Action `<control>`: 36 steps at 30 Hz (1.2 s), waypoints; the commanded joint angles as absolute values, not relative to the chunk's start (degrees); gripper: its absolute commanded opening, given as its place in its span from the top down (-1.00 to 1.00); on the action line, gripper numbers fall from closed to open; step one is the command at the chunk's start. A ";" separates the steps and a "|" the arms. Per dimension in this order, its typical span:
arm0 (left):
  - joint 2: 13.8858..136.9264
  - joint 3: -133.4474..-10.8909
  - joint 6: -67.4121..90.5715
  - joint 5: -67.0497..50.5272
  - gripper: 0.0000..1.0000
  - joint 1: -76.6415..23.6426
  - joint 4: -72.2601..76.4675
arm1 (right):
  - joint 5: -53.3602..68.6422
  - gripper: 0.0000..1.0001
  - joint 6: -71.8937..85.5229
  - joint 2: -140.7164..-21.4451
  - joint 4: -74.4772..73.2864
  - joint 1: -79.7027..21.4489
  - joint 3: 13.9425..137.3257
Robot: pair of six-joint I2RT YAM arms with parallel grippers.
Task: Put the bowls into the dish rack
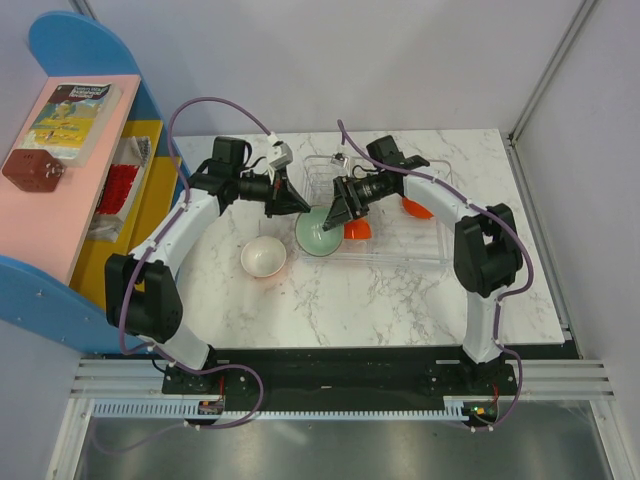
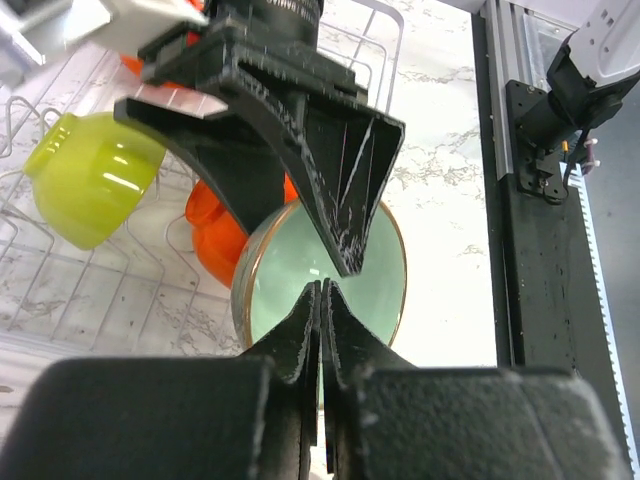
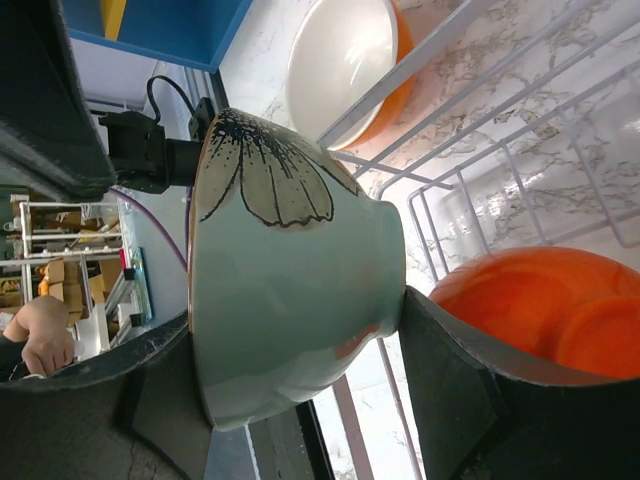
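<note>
Right pincer clamps the pale mint round ceramic bowl just above the edge of the clear ribbed plastic dish rack; left pincer, pressed together and empty, hovers close beside it; a bump between them could knock the bowl loose.

Mint bowl: pale mint green; beige flower with dark outlines on the outer wall; thin brown rim.
Lime bowl: glossy lime green, plain.
White-lined bowl: white inside, orange outside.
Near orange bowl: plain red-orange.
Far orange bowl: plain red-orange.
Dish rack: see-through, white wire grid.
Desk: white marble, grey veining.
</note>
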State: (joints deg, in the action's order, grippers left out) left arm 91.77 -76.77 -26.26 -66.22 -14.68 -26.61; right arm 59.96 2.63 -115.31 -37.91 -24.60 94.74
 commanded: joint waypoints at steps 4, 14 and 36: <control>90.35 -74.97 -27.42 -65.66 0.57 -13.97 -27.33 | 62.14 1.00 4.83 -111.71 -34.28 -24.08 95.98; 93.78 -74.09 -28.74 -61.79 -0.32 -14.50 -27.69 | 61.87 1.00 5.01 -110.92 -34.19 -24.08 96.77; 81.57 -68.91 -27.16 -56.79 -0.35 -14.50 -20.23 | 61.96 1.00 4.31 -110.30 -34.28 -24.08 95.89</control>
State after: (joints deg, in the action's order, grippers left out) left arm 86.41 -70.39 -27.31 -59.96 -14.74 -26.00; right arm 57.17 4.47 -114.63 -36.18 -23.90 94.74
